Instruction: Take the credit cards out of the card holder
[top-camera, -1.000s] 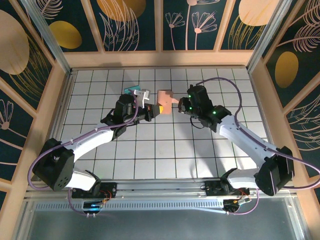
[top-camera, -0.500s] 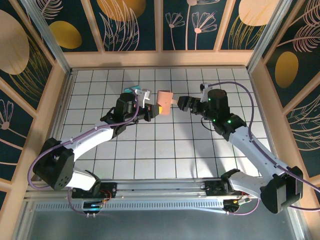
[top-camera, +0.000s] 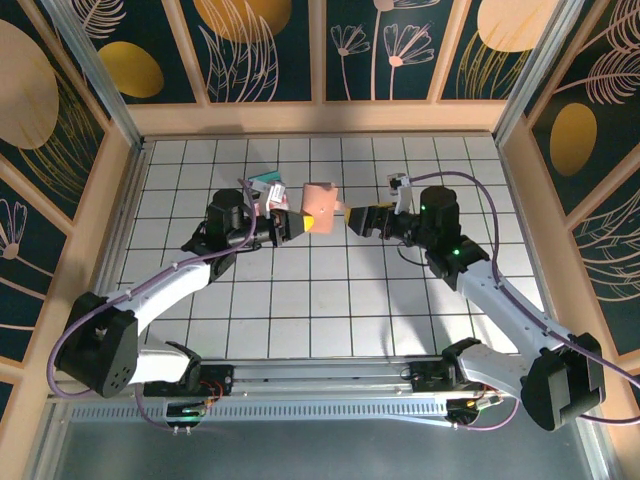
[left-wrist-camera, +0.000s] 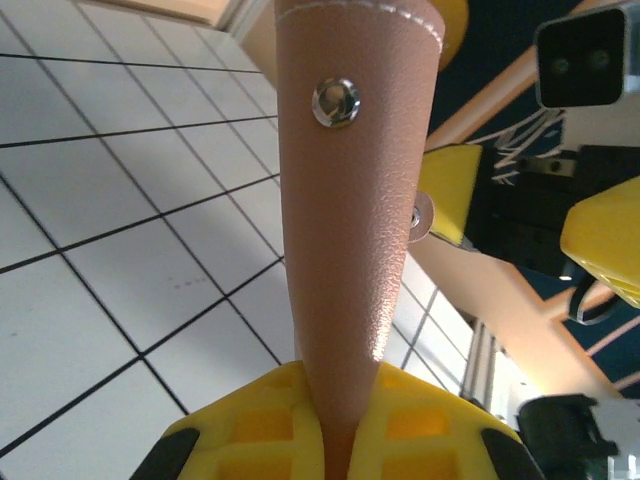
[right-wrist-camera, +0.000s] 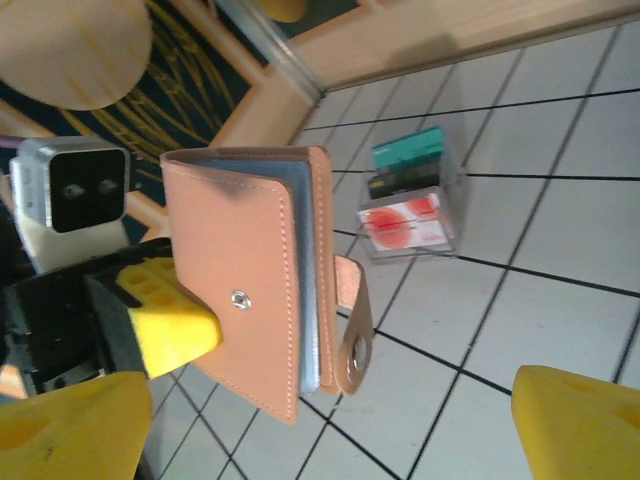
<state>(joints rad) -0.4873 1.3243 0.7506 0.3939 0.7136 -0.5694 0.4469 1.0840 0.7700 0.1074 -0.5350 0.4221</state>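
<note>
At table centre, off the surface: left gripper is clamped on the card holder, yellow pads pinching one edge so the holder stands out past the fingertips.

- Holder is folded nearly flat, tan-pink cover outward, silver snap stud on the cover face. Snap tab is undone and hangs loose from the open side.
- Right gripper faces the holder from the opposite side, jaws spread wide with nothing between them. It is close to the tab edge; from above the tab seems to reach the fingertips.
- Credit cards stand in a small clear plastic box on the white gridded table, beyond the holder and towards the far wall: teal, then a dark one, then red-and-white. They are well apart from the right gripper, but from above sit close beside the left one.
- Nothing stands between the right gripper and the holder. The left arm's fingers cover the clamped edge.

View notes:
- Right wrist view gives greyish-blue inner pockets along the holder's open edge, plus the individual card colours. Whether any card is inside the pockets, cannot tell.
- Top view gives the two arms meeting nose to nose, and only the teal of the cards is clear.
- Left wrist view gives the cover edge-on, stitching at its far end, with the right gripper's yellow fingers behind it.
</note>
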